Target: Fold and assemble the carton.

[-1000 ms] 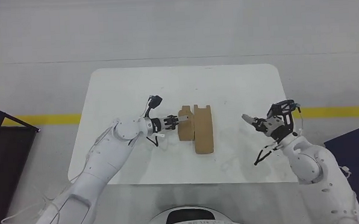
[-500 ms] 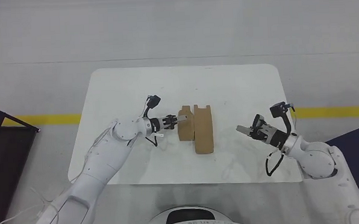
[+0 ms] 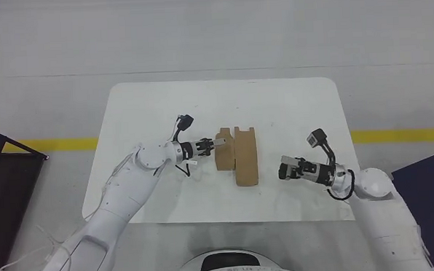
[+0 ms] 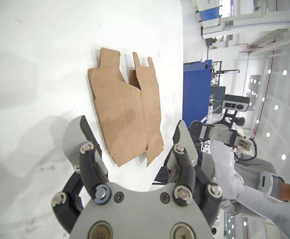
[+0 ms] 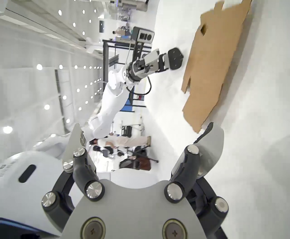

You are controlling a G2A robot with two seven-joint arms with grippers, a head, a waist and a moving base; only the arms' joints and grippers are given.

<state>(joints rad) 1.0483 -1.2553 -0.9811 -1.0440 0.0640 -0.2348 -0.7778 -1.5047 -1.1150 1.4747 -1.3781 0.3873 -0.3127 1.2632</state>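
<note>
The brown carton (image 3: 238, 156) lay flat and not assembled on the white table (image 3: 288, 103), about in its middle. The left gripper (image 3: 216, 143) was just beside the carton, on the side toward the left arm and low over the surface. Its two fingers were spread apart and gripped nothing; whether a fingertip touched the cardboard edge, I could not tell. The right gripper (image 3: 282, 169) was on the opposite side of the carton, near it but clearly apart from it, pointing toward it. Its fingers were also wide apart and held nothing.
</note>
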